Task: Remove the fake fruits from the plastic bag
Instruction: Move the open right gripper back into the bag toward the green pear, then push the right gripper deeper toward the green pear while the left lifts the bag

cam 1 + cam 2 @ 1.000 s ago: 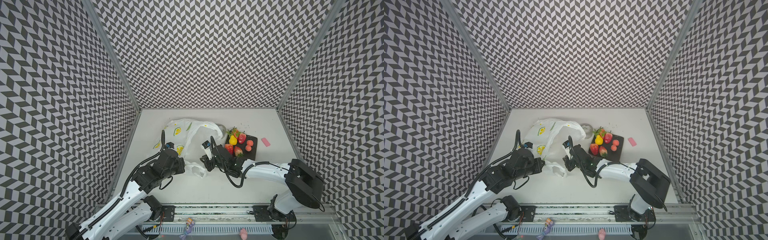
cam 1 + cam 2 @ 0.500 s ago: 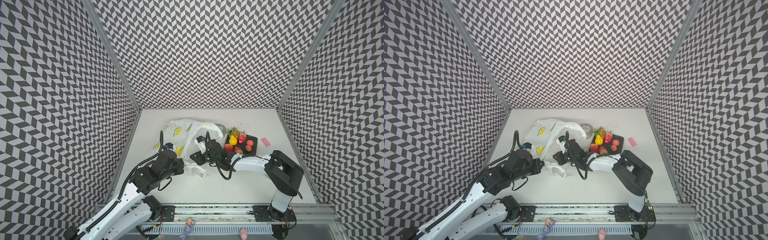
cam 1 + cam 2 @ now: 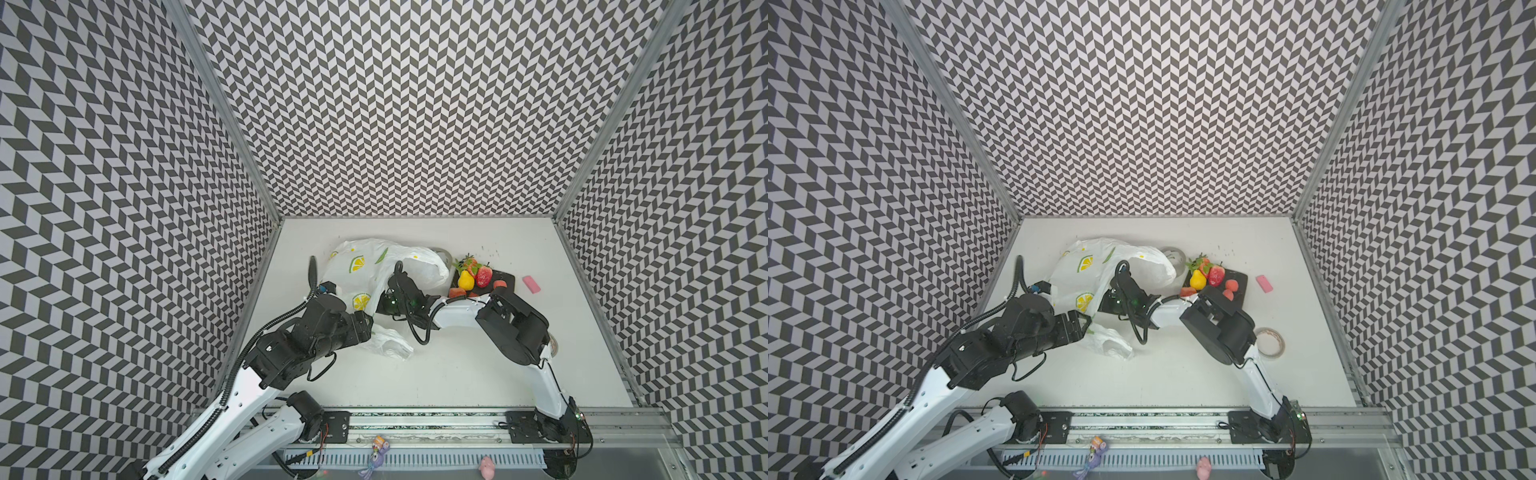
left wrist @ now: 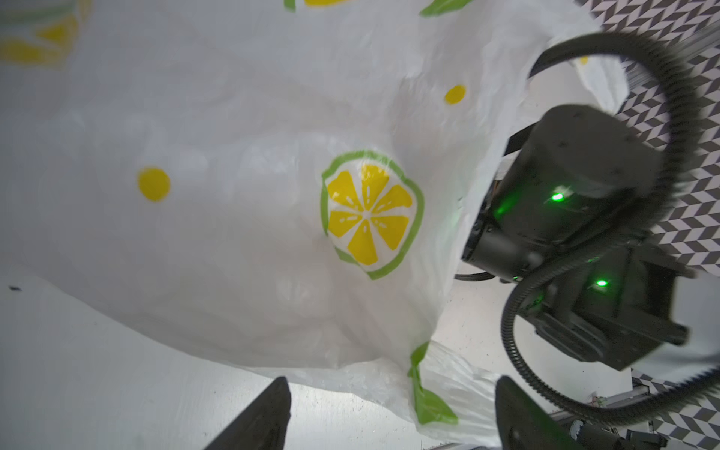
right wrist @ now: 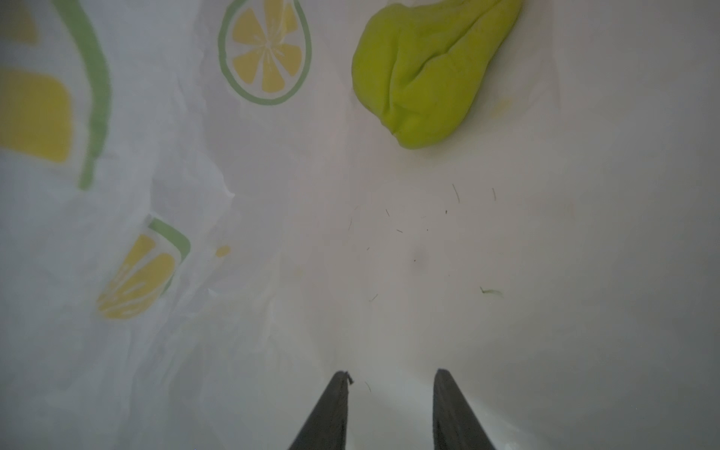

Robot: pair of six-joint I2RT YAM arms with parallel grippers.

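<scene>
Left arm raised, reaching in from lower left. Left gripper (image 3: pixel 366 328) released, jaws wide, above the plastic bag (image 3: pixel 361 266) edge on the surface (image 3: pixel 457 374). Right arm elbow bent. Right gripper (image 5: pixel 391 374) inside the bag, jaws parted, empty. Fake fruits (image 3: pixel 473 277) on dark tray (image 3: pixel 508 279), centre right.
</scene>
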